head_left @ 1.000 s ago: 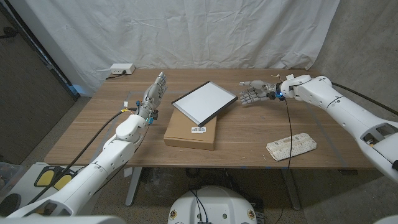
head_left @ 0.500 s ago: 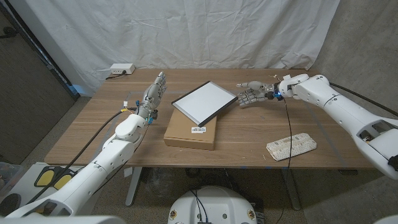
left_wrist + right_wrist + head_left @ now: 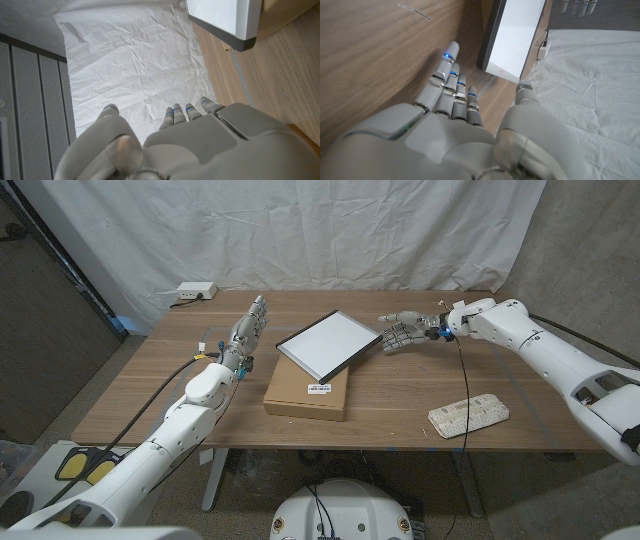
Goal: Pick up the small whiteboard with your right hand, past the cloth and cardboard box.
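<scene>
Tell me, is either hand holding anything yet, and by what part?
Nothing is held. The right hand is open just beside the whiteboard, short of its edge. The left hand is open too.

Nothing readable can really be made out here. A small white label [image 3: 319, 388] is stuck on the near edge of the cardboard box [image 3: 300, 397], and dark print is seen on it, but it's way too tiny to be read. The small whiteboard [image 3: 328, 343] is blank, no writing is seen on its face. No brand, number or sign can be picked out on anything else on the table [image 3: 400, 395] either.
</scene>
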{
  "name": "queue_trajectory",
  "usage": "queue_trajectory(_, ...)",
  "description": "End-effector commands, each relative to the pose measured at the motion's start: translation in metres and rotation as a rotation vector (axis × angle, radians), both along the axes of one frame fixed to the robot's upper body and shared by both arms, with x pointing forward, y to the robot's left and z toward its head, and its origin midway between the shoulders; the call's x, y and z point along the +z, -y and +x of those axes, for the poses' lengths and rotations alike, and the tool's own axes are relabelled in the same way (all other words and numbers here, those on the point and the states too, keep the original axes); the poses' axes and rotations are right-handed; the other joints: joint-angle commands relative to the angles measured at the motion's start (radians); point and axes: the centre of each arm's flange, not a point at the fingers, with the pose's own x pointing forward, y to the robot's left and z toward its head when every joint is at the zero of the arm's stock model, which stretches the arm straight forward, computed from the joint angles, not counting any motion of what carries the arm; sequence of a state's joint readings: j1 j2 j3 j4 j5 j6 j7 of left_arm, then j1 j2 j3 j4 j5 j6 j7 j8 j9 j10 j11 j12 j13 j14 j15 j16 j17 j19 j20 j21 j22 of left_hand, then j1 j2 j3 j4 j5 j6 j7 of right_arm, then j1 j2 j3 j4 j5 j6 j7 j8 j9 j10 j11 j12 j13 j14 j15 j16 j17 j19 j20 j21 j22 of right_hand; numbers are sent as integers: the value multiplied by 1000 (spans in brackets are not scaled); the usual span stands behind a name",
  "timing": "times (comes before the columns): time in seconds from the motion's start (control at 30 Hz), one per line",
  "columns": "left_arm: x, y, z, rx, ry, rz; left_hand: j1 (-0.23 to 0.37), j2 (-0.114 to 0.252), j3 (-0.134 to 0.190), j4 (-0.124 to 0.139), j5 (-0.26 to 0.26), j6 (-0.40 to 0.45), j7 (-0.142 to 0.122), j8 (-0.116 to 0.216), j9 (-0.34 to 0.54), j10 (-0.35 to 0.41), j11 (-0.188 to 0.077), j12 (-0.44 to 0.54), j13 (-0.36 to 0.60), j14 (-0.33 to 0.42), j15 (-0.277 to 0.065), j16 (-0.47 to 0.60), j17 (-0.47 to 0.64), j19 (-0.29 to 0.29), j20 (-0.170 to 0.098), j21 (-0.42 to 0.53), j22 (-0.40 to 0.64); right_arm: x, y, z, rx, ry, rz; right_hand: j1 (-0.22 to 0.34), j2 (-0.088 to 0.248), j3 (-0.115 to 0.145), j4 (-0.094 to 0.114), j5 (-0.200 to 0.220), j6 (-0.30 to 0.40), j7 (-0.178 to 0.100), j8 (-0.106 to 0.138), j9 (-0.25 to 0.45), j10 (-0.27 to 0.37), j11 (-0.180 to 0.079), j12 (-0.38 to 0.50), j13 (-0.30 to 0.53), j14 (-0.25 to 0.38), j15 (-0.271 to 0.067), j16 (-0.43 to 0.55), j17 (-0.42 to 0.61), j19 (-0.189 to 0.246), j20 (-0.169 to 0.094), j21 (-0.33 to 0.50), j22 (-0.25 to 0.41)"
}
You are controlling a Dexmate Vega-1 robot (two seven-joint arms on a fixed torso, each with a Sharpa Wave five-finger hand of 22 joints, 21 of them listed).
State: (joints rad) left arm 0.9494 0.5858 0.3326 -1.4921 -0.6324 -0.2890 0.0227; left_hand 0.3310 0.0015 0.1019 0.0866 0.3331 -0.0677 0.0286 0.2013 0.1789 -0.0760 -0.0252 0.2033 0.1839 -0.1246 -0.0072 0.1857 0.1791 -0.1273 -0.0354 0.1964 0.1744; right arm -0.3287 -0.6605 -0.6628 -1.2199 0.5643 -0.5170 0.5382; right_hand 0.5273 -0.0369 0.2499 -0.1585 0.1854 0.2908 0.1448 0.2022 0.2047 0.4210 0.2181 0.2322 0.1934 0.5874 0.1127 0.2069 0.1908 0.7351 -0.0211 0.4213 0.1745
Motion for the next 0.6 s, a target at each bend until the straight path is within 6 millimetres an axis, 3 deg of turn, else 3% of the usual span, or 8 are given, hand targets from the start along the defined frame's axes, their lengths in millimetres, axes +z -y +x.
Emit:
queue_trajectory(0.03,-4,1,2,-4,-4,-5,12,2,-4,0,5,4,-1,-4,6,1,4,-1,3,2,0,1,2,1,-9,3,5,3,-7,0,33,-1,-6,14,2,1,-4,7,-3,63,-6,2,-8,0,-7,1,0,-2,1,3,2,3,-2,4)
queue_trajectory(0.6,-2,0,3,-4,0,-8,13,3,-7,0,5,5,-1,-5,6,2,3,-1,3,3,-1,1,2,1,-8,3,5,3,-14,5,57,-25,-13,36,2,7,-6,9,-12,63,-7,2,-14,0,-10,2,-1,-5,0,4,5,-2,-7,4)
